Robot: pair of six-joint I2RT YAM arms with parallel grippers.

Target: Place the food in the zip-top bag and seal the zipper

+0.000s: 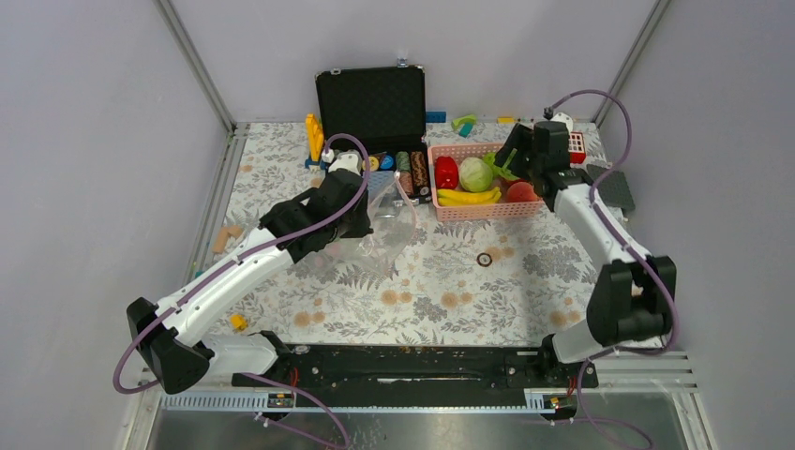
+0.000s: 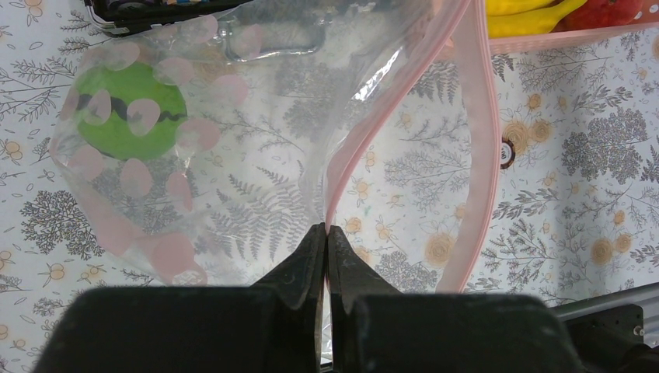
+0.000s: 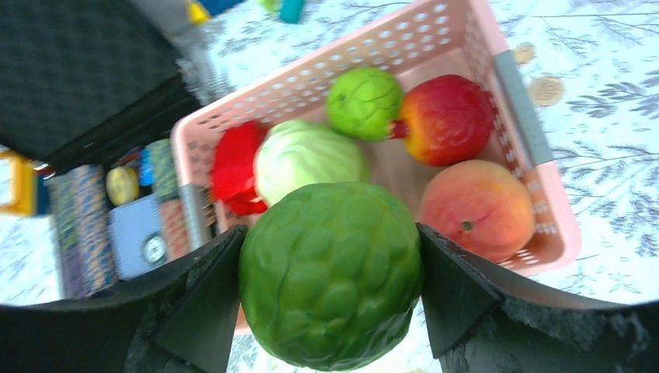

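My left gripper (image 2: 326, 228) is shut on the near pink zipper (image 2: 365, 148) of the clear dotted zip-top bag (image 2: 256, 155) and holds its mouth open; the far strip (image 2: 486, 155) bows away. A green round piece (image 2: 128, 113) shows through the bag. From above, this gripper (image 1: 367, 217) and the bag (image 1: 392, 220) are left of the centre. My right gripper (image 3: 331, 229) is shut on a green cabbage (image 3: 330, 295) above the pink basket (image 3: 466, 47). The basket holds a red pepper (image 3: 233, 167), a pale cabbage (image 3: 307, 159), a small green piece (image 3: 364, 101), a red fruit (image 3: 447, 120), a peach (image 3: 482, 206) and bananas (image 1: 469, 196).
An open black case (image 1: 370, 94) stands at the back with striped poker chips (image 1: 412, 171) in front of it, just behind the bag. Yellow blocks (image 1: 314, 136) stand at the back left. A small ring (image 1: 484, 259) lies on the floral cloth. Grey walls close in both sides.
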